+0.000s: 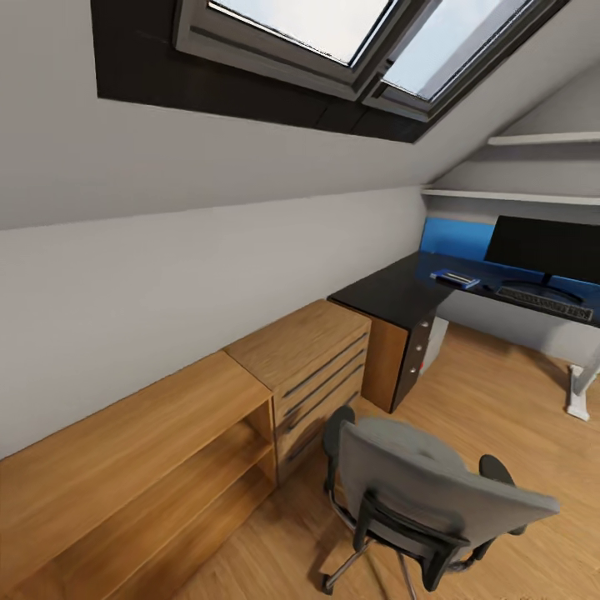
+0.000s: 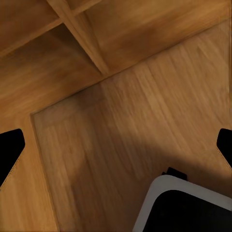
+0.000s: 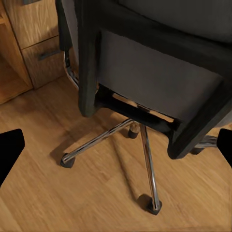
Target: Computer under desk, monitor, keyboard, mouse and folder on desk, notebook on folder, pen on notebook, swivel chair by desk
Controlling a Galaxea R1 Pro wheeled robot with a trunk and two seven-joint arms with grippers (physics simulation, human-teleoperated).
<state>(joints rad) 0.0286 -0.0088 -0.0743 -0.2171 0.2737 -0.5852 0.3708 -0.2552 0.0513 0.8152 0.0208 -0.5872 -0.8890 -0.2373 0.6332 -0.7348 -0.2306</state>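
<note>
With both grippers spread open and empty, I risk bumping the swivel chair away from the desk if I roll closer.

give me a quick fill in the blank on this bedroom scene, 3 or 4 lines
1. The black flat monitor stands on the dark ____.
2. The grey swivel chair stands on the wooden ____.
3. The black keyboard lies in front of the ____.
4. The chair's chrome base has legs ending in black ____.

Missing words: desk; floor; monitor; casters
</note>
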